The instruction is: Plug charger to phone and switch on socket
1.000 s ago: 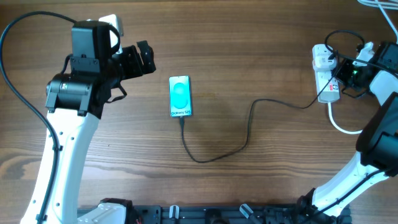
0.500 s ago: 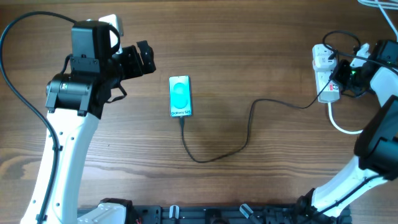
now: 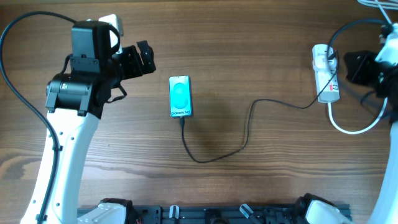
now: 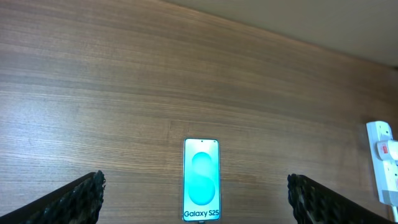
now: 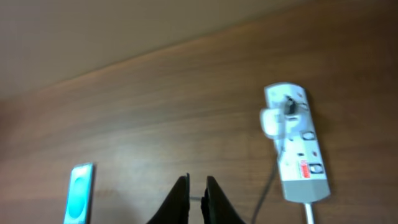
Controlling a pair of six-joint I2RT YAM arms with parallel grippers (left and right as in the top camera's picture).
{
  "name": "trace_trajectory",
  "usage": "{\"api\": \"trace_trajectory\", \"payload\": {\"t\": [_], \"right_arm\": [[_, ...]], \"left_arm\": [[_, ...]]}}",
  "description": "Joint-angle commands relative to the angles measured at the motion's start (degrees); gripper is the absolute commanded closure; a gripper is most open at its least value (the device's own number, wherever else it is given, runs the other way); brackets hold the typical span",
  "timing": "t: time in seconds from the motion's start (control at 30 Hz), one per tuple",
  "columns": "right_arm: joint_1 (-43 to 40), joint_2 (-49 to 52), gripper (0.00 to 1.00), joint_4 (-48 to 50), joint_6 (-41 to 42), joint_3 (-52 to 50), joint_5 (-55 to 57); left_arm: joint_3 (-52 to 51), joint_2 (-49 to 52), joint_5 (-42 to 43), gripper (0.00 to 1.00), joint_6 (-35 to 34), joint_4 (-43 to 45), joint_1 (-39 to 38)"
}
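The phone (image 3: 180, 96) lies flat mid-table with its cyan screen up; it also shows in the left wrist view (image 4: 201, 180) and the right wrist view (image 5: 79, 193). The black charger cable (image 3: 247, 127) runs from the phone's lower edge in a loop to the white socket (image 3: 325, 74). Its tip touches the phone's lower edge. The socket also shows in the right wrist view (image 5: 297, 149) with a white adapter (image 5: 272, 122) plugged in. My left gripper (image 3: 142, 59) is open and empty, left of the phone. My right gripper (image 3: 349, 65) is shut and empty, just right of the socket.
The socket's white cord (image 3: 348, 127) curves off toward the right table edge. The socket's end shows at the right edge of the left wrist view (image 4: 387, 168). The table is bare brown wood (image 3: 261, 50).
My right gripper has drawn back from the socket to the right and risen. The left arm, phone and cable have not moved.
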Motion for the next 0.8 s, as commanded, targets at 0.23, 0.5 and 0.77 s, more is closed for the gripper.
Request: {"api": "trace_trajectory", "payload": {"t": [0.23, 0.5, 0.77], "right_arm": [[7.1, -17.7, 0.0, -6.9, 14.5, 0.3, 1.3], [7.1, -17.7, 0.0, -7.7, 11.2, 0.3, 6.0], [7.1, -17.5, 0.0, -7.6, 6.3, -1.2, 5.6]], "left_arm": [[0.0, -0.4, -1.0, 0.0, -0.1, 0.2, 0.2], [0.0, -0.4, -1.0, 0.0, -0.1, 0.2, 0.2], [0.0, -0.4, -1.0, 0.0, -0.1, 0.2, 0.2]]}}
